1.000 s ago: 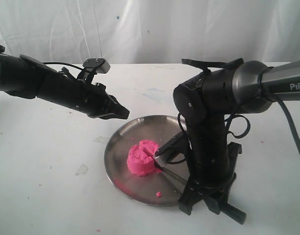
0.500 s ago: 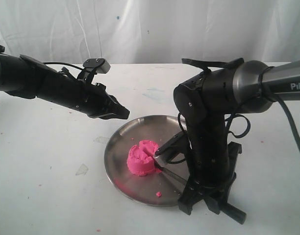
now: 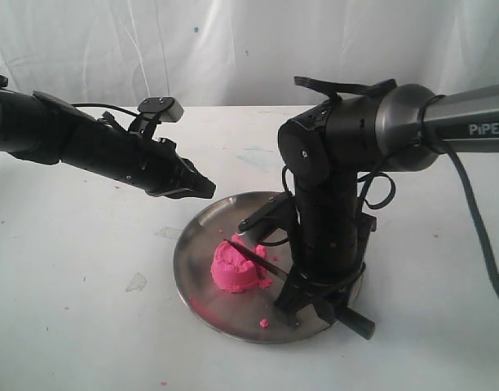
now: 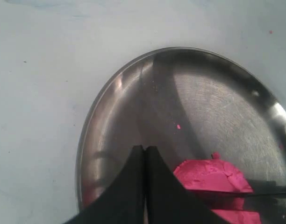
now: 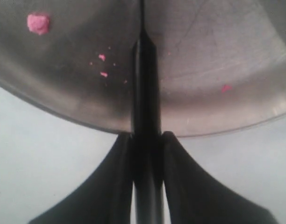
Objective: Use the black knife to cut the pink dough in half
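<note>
While the white bench (image 3: 70, 269) carries the round steel plate (image 3: 192, 244), the squat bright pink dough lump (image 3: 233, 273) sits on the plate's left half. My right claw (image 5: 146, 140) is clamped on the handle of the long black knife (image 3: 262, 262), whose blade crosses the dough's top, tip pointing far-left. My left claw (image 3: 202, 189) hangs closed and empty over the plate's far-left rim. A small pink crumb (image 3: 264, 322) lies by the near rim.

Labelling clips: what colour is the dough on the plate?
Bright pink dough; the exterior view shows it best.
</note>
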### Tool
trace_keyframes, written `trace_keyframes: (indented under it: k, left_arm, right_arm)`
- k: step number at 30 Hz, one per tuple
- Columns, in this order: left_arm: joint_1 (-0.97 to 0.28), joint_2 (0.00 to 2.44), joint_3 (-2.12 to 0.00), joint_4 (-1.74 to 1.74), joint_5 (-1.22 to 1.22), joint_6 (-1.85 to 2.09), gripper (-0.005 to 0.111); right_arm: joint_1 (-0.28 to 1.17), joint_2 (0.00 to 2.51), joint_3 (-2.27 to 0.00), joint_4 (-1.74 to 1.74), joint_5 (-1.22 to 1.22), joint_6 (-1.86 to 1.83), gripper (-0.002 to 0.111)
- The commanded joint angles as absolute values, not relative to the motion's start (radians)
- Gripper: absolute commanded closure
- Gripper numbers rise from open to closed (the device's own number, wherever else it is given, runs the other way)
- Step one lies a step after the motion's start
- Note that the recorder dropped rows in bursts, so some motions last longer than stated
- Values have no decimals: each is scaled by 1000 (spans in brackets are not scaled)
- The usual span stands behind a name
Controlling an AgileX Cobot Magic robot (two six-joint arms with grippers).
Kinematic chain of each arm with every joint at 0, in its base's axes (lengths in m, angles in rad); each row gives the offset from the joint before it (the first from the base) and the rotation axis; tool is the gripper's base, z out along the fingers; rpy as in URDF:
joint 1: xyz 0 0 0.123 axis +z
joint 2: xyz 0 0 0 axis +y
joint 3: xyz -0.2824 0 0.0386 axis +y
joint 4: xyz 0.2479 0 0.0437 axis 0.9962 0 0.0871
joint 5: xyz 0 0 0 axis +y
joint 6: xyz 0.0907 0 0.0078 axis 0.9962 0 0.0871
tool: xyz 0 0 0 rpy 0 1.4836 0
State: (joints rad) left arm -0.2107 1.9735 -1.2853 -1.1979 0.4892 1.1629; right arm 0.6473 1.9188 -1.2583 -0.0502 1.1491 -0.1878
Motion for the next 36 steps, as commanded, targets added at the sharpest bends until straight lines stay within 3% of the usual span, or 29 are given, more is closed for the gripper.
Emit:
trace_keyframes:
  k: [1, 21, 36]
  left_arm:
    - [-210, 1962, -1281, -1209, 508, 1159, 107]
    - [-210, 1962, -1281, -1209, 506, 1159, 107]
    - [-210, 1962, -1281, -1209, 506, 1159, 107]
  right_arm:
    - [647, 1952, -1285, -45, 1145, -202, 108]
    - [647, 1963, -1295, 94, 1182, -288, 108]
    - [647, 1963, -1295, -48, 1136, -176, 108]
